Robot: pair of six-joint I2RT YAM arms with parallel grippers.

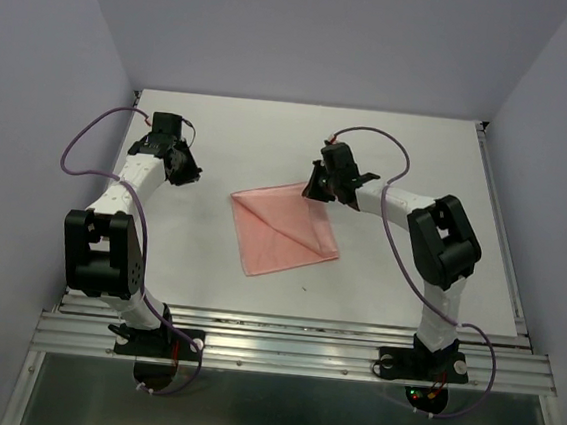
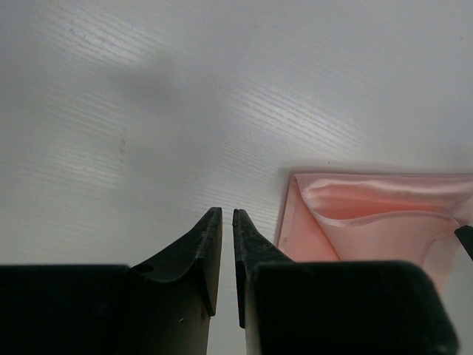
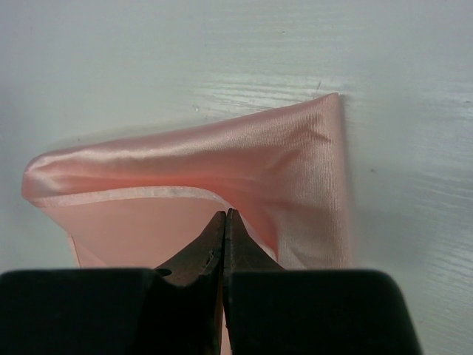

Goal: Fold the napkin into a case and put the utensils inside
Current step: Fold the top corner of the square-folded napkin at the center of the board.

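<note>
Here I see the right gripper (image 3: 225,216) clamped on the napkin's (image 1: 284,231) raised corner; left of the napkin, the left gripper (image 2: 228,214) is empty, jaws barely parted.

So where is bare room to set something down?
On the white table: the far strip behind the salmon-pink cloth napkin, and the near strip before it. Crowded at its far corner, pinched by the right jaws.

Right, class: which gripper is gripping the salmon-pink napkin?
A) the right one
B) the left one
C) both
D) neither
A: the right gripper is pinched shut on a raised fold of the napkin, while the left gripper holds nothing, above the bare table beside the cloth.
</note>
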